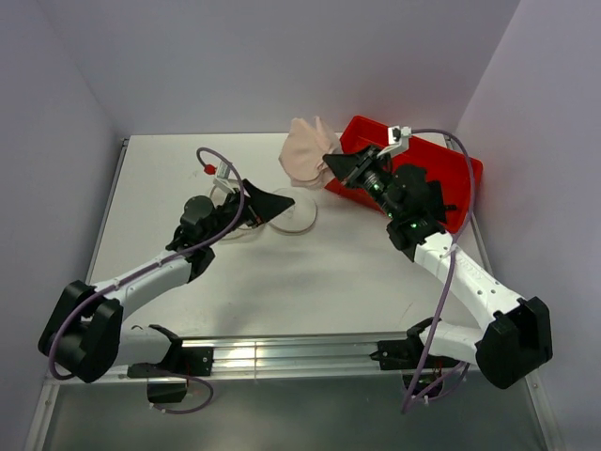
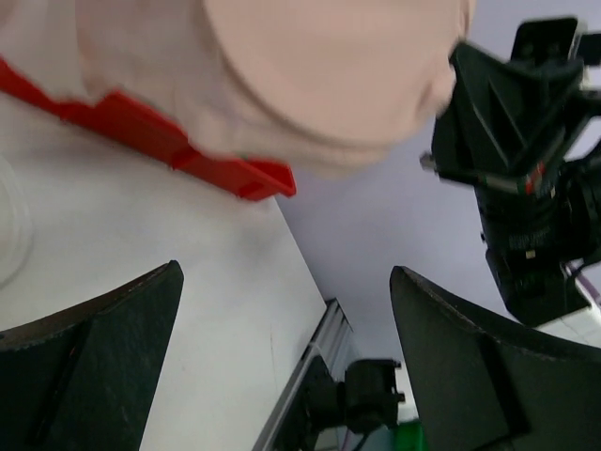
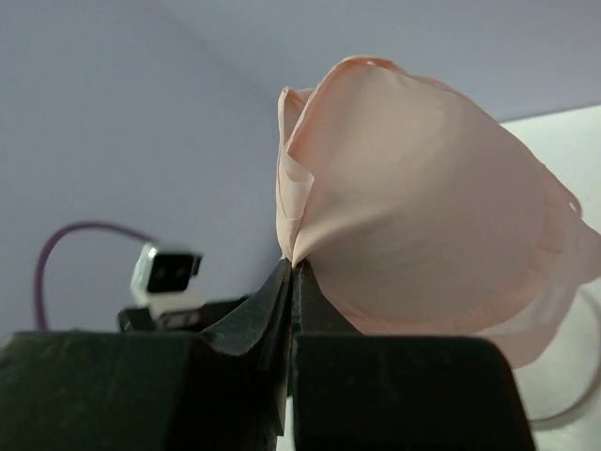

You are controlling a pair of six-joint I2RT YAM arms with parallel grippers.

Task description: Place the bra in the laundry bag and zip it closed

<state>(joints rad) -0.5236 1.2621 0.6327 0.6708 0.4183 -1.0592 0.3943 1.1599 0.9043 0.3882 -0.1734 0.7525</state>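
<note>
The pale pink bra [image 1: 303,152] hangs in the air at the back of the table, just left of the red tray. My right gripper [image 1: 331,166] is shut on its edge; in the right wrist view the jaws [image 3: 294,268] pinch a fold of the bra [image 3: 423,207]. The laundry bag [image 1: 293,218], a round translucent mesh pouch, lies on the table below and in front of the bra. Over its left side my left gripper [image 1: 280,201] stands open and holds nothing. In the left wrist view the bra [image 2: 329,75] fills the top, above the open gripper [image 2: 285,274].
A red plastic tray [image 1: 427,164] sits at the back right, partly under the right arm; its rim [image 2: 188,150] shows in the left wrist view. The table's metal rail [image 1: 282,355] runs along the near edge. Walls close in at the back and sides.
</note>
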